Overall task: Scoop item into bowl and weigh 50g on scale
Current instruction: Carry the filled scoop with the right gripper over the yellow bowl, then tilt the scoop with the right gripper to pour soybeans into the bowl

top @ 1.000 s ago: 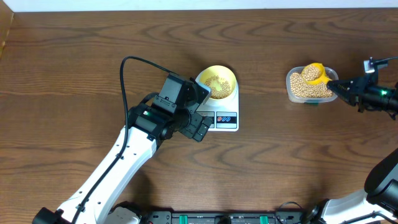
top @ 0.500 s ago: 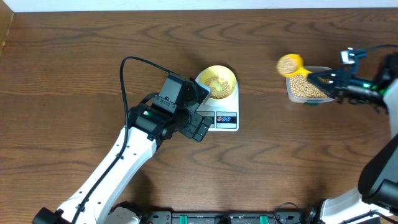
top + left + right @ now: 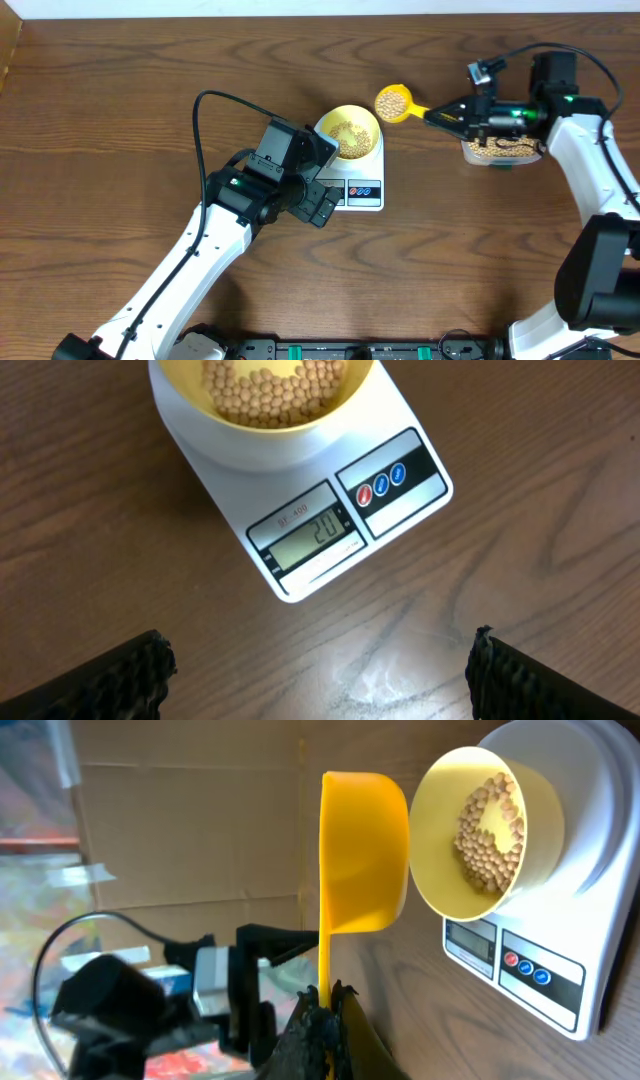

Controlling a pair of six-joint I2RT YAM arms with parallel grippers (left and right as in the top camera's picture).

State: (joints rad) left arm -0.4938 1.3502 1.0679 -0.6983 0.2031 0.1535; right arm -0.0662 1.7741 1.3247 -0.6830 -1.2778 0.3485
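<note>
The pale yellow bowl (image 3: 349,133) stands on the white scale (image 3: 362,192) with a layer of tan beans (image 3: 346,135) inside. My right gripper (image 3: 440,116) is shut on the handle of a bright yellow scoop (image 3: 393,102). The scoop is heaped with beans and hangs just right of the bowl's rim. In the right wrist view the scoop (image 3: 365,850) is beside the bowl (image 3: 480,830), and the gripper (image 3: 325,995) pinches its handle. My left gripper (image 3: 322,205) is open at the scale's front left. Bare table lies between the fingers (image 3: 130,680) below the scale's lit display (image 3: 310,535).
A clear plastic container (image 3: 500,150) of beans sits at the right, partly under my right arm. The left arm's black cable (image 3: 200,120) loops over the table left of the scale. Cardboard and clutter show beyond the table in the right wrist view.
My right gripper lifted the bean-filled scoop out of the clear container and carried it left, up to the bowl's right side. The left arm stayed still.
</note>
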